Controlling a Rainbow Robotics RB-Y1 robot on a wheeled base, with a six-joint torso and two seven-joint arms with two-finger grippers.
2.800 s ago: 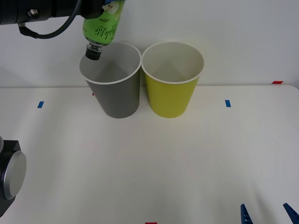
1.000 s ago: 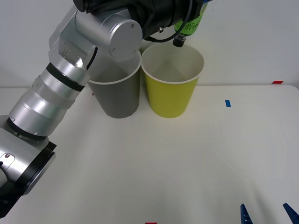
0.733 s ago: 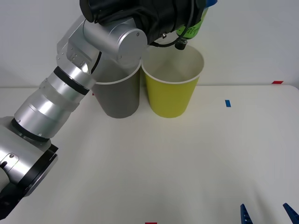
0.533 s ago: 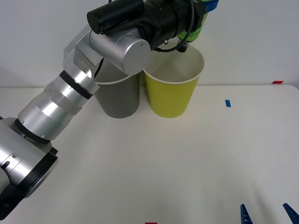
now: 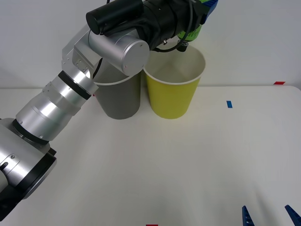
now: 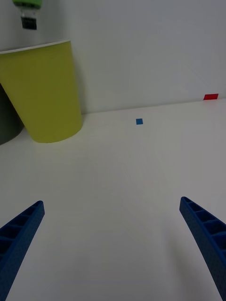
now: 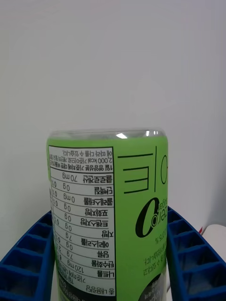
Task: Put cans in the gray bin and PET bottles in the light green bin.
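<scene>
The PET bottle [image 5: 193, 32], green-labelled with a black cap, hangs cap down over the back of the light green bin [image 5: 171, 96]. My left gripper [image 5: 201, 13] is opening around it, the arm reaching across above the gray bin [image 5: 121, 101]. In the left wrist view the bottle [image 7: 108, 211] sits between both blue fingers [image 7: 28, 254]. The right wrist view shows the bottle's cap [image 6: 29, 21] above the light green bin [image 6: 47, 94]. My right gripper [image 5: 267, 215] rests open near the table's front right edge, its fingers [image 6: 19, 235] spread wide. The cans are out of view.
The two bins stand side by side at the back of the white table [image 5: 164, 165], close to a white wall. Small blue tape marks [image 5: 229, 104] and a red mark [image 5: 279, 83] lie flat on the table.
My left arm carried the bottle rightward from above the gray bin to above the light green bin. Over the last half second it barely shifted. The right gripper stayed still.
</scene>
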